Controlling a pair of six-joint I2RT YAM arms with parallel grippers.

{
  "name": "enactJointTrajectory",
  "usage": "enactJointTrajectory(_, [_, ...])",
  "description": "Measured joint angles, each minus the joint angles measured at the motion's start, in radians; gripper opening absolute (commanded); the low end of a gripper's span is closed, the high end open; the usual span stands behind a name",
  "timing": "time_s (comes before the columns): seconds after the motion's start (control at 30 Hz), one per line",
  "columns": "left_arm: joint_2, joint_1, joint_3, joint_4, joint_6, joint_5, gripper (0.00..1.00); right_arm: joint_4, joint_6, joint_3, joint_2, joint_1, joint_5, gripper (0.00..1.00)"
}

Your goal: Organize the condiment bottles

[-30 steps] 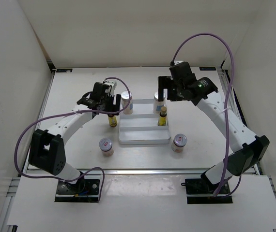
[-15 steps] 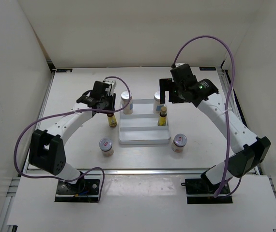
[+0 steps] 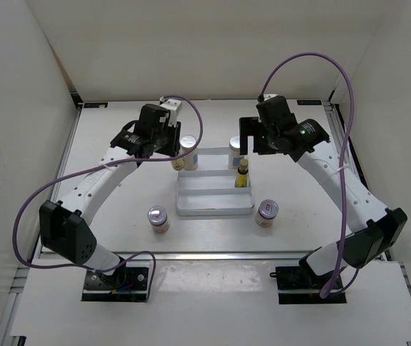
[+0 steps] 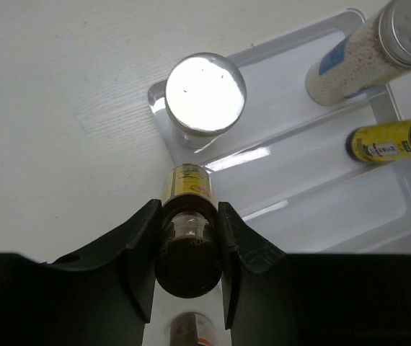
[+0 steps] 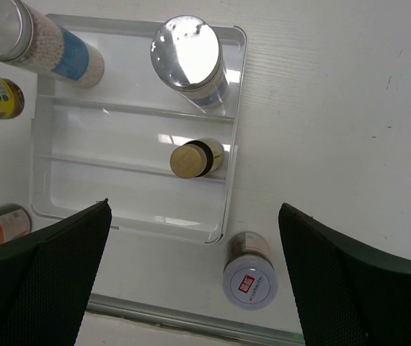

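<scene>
My left gripper [image 4: 186,216] is shut on a thin amber bottle [image 4: 186,189] with a yellow label, held off the table just left of the ridged white tray [image 3: 213,202]. Two white bottles with silver caps [image 3: 188,153] [image 3: 236,151] stand in the tray's back row. A second amber bottle [image 3: 242,173] stands in the middle row at the right. One squat jar [image 3: 158,218] sits on the table left of the tray, another [image 3: 267,212] to its right. My right gripper [image 5: 195,207] hangs open above the tray's right side, holding nothing.
The tray's front row [image 5: 126,194] holds nothing. White enclosure walls close in the table on the left, back and right. A metal rail [image 3: 205,254] runs along the near edge. Purple cables loop over both arms.
The left gripper has shut on the amber bottle that stood left of the tray and lifted it up and toward the back. The right arm has only shifted slightly.
</scene>
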Motion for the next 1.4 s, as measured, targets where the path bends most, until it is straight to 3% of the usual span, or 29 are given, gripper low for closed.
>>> enactJointTrajectory(0.37, [0.039,-0.033,-0.042,0.021,0.019,0.081,0.11,-0.014,0.000,-0.001,-0.025,-0.022,0.003,1.00])
enactJointTrajectory(0.47, [0.072,-0.036,-0.049,0.030,0.022,0.089,0.20,-0.015,0.000,-0.003,-0.026,-0.026,0.003,1.00])
enactJointTrajectory(0.53, [0.094,-0.037,-0.050,0.035,0.023,0.094,0.30,-0.016,0.000,-0.011,-0.027,-0.027,0.003,1.00])
enactJointTrajectory(0.57, [0.106,-0.038,-0.053,0.038,0.023,0.096,0.40,-0.018,0.000,-0.014,-0.027,-0.027,0.003,1.00])
enactJointTrajectory(0.63, [0.124,-0.038,-0.060,0.039,0.023,0.100,0.45,-0.020,0.000,-0.016,-0.027,-0.027,0.003,1.00])
enactJointTrajectory(0.77, [0.144,-0.039,-0.068,0.043,0.025,0.110,0.65,-0.019,0.000,-0.022,-0.034,-0.027,0.003,1.00])
enactJointTrajectory(0.87, [0.144,-0.042,-0.068,0.060,0.027,0.116,0.84,-0.020,0.006,-0.046,-0.043,-0.027,0.005,1.00])
enactJointTrajectory(0.9, [0.144,-0.043,-0.068,0.064,0.026,0.116,1.00,-0.023,0.013,-0.057,-0.047,-0.028,0.006,1.00])
enactJointTrajectory(1.2, [0.104,-0.066,-0.061,0.059,0.023,0.089,1.00,-0.087,0.127,-0.207,-0.088,-0.065,-0.016,1.00])
enactJointTrajectory(1.4, [-0.098,-0.069,-0.016,0.045,0.023,0.000,1.00,-0.125,0.210,-0.323,-0.115,-0.105,-0.071,1.00])
